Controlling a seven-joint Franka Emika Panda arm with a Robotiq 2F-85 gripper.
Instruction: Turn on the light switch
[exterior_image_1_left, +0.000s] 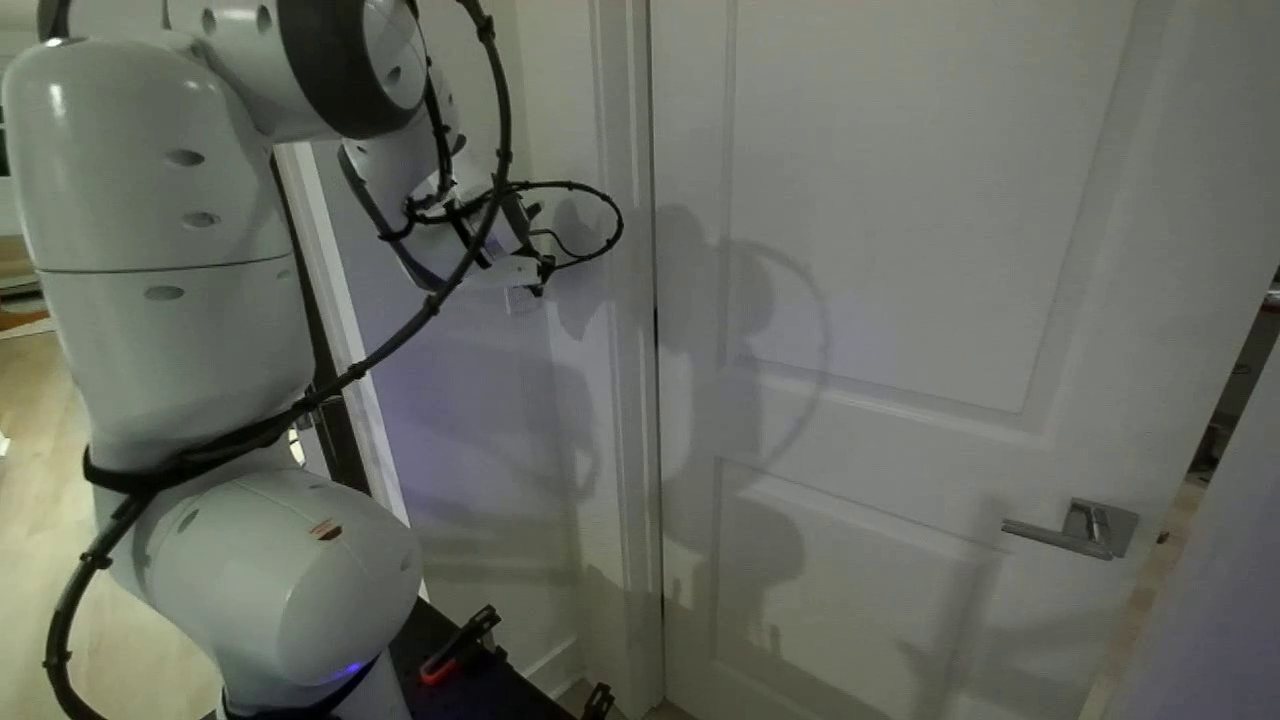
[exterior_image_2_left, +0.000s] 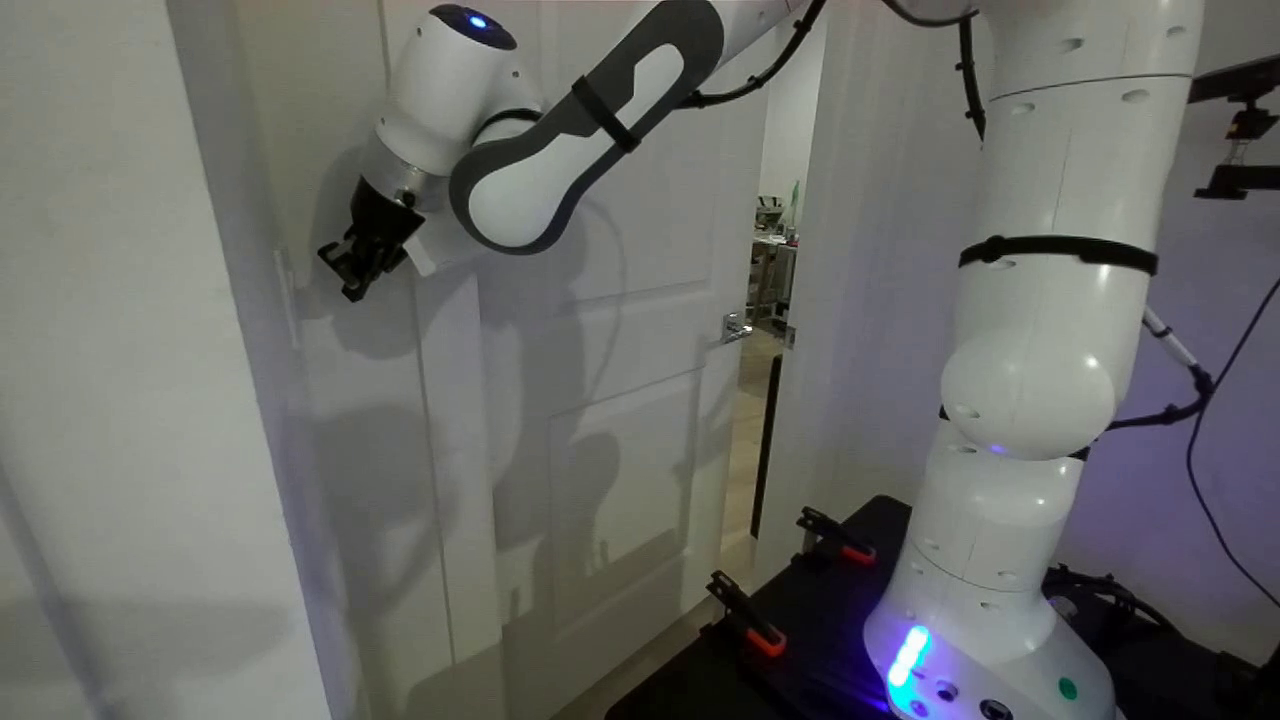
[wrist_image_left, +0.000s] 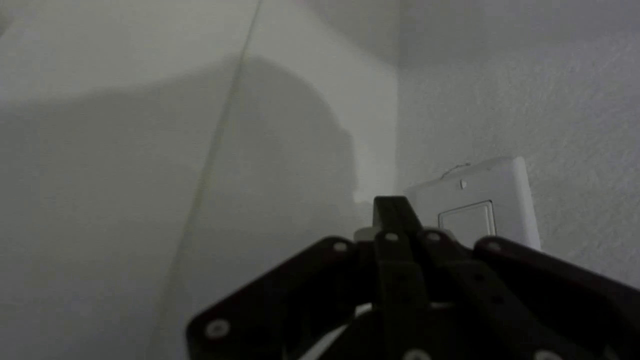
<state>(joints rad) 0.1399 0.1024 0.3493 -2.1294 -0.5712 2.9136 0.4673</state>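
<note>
From the wrist we see the gripper, its jaws together, partly hiding the light switch on the textured wall.

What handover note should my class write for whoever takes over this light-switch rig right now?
End effector: shut, nothing visible in its grip.
Light switch: on the wall, partly hidden behind the end effector in the wrist view.
Done: end effector near the light switch, apparently not touching; on/off state can't be told.
Left: probably line up, press the light switch, then check that it worked.
</note>
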